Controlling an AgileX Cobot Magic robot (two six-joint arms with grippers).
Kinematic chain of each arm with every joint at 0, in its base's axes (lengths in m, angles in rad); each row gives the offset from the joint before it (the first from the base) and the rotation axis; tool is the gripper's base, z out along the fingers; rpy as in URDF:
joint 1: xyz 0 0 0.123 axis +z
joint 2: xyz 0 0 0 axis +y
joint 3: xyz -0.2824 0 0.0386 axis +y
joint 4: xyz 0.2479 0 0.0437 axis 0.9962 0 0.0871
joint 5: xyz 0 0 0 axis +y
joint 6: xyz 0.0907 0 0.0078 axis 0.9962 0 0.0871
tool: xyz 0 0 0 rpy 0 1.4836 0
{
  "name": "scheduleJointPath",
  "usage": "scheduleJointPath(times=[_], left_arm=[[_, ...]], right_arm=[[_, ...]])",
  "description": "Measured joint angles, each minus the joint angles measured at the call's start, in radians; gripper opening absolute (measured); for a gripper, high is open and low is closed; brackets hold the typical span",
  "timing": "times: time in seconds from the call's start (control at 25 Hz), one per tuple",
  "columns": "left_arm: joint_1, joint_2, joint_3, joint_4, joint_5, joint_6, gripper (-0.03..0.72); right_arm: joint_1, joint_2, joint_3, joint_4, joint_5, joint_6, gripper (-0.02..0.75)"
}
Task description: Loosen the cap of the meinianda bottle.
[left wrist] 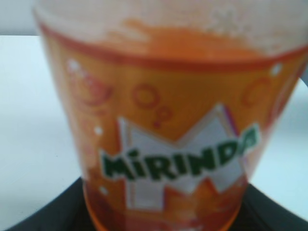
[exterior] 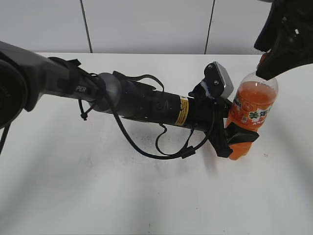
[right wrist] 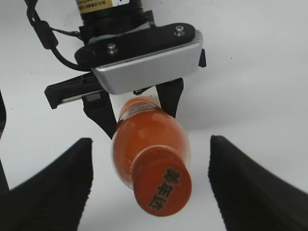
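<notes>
The white counter carries the meinianda bottle, standing upright near its right edge. The left claw reaches in from the bottle's left and is closed around the bottle's lower body; its own camera is so close that the label blurs and the fingers are cut off. The right claw hangs above the bottle, jaws wide, either side of the cap without touching. From outside, the right arm hides the cap.
</notes>
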Motion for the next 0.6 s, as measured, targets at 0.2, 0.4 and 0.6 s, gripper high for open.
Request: scheduleJointPath(times=[0.2, 0.4, 0.6], left_arm=[[0.000, 0.000, 0.000, 0.000, -0.001, 0.000, 0.405], [0.000, 0.000, 0.000, 0.000, -0.001, 0.000, 0.405], [0.000, 0.000, 0.000, 0.000, -0.002, 0.000, 0.405]], right_arm=[[0.000, -0.041, 0.000, 0.003, 0.000, 0.050, 0.564], [0.000, -0.092, 0.000, -0.015, 0.000, 0.530, 0.539], [0.000, -0.098, 0.000, -0.112, 0.000, 1.114, 0.535]])
